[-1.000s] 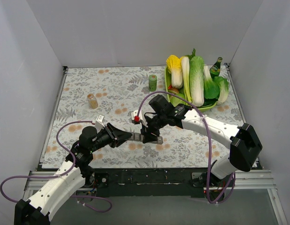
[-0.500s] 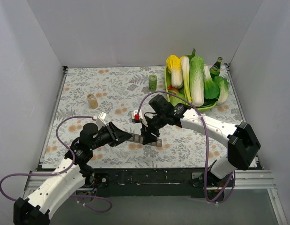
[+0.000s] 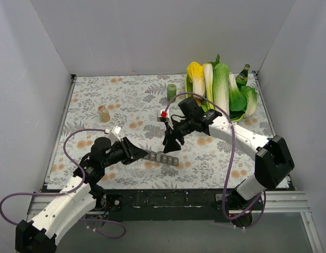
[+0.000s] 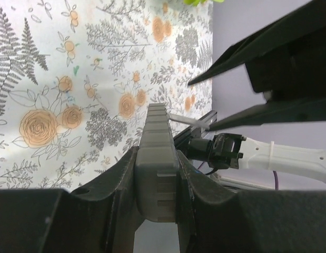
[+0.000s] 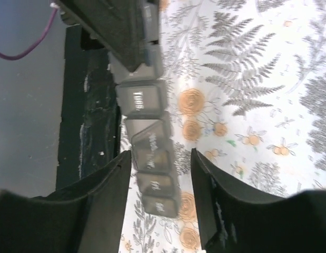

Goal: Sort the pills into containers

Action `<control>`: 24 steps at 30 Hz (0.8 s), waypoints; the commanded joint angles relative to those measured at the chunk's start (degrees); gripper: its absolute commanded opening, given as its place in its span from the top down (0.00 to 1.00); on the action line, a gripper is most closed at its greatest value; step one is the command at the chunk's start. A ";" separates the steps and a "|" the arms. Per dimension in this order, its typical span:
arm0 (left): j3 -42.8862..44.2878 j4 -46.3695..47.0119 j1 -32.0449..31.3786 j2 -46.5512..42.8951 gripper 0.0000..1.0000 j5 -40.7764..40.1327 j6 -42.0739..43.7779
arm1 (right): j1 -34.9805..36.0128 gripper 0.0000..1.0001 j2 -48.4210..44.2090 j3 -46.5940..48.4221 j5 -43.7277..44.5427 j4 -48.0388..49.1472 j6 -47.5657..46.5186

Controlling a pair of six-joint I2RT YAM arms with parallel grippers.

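1. The right gripper (image 3: 171,145) has lifted off the pill container strip (image 3: 163,157). Earlier it sat down over the strip's middle; now it hangs apart from it, just above it in the frame, near the centre.
2. The right wrist has swung toward the upper right, and its red tag (image 3: 164,113) now sits higher in the frame.
3. The strip, earlier partly hidden, now shows its whole length, slanting slightly down to the right from the left gripper (image 3: 137,154).

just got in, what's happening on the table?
The left hand is clamped on one end of the grey pill organiser strip, which sticks straight out from its fingers over the floral table. The right hand hovers open above the strip, not gripping it. One compartment lid near the middle stands open, and no pills are visible.
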 commanded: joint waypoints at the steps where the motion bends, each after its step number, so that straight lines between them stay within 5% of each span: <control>1: -0.80 -0.61 -0.01 0.21 1.00 2.92 0.71 | -2.06 0.43 -2.99 0.77 1.75 3.83 2.48; 5: -1.94 1.24 -0.01 0.13 1.00 4.15 -1.22 | -2.33 0.45 -3.96 -0.38 12.35 6.82 5.64; 10: -2.91 1.16 -0.01 -0.05 1.00 3.11 -4.38 | -2.59 0.46 -5.10 -0.64 9.43 6.92 3.64; 13: -3.78 1.68 -0.01 0.39 1.00 2.22 -6.23 | -1.89 0.33 -6.77 -0.81 -2.53 2.01 -4.25; 14: -4.05 2.21 -0.01 0.48 1.00 2.40 -7.54 | -1.19 0.23 -7.47 -1.43 -2.03 0.08 -6.28; 17: -4.67 4.32 -0.01 0.65 1.00 2.57 -9.22 | 2.59 0.13 -8.18 -2.83 3.05 -1.34 -10.43; 24: -3.44 5.11 -0.01 1.27 1.00 3.19 -9.49 | 7.15 0.13 -6.16 -3.63 11.15 0.85 -9.03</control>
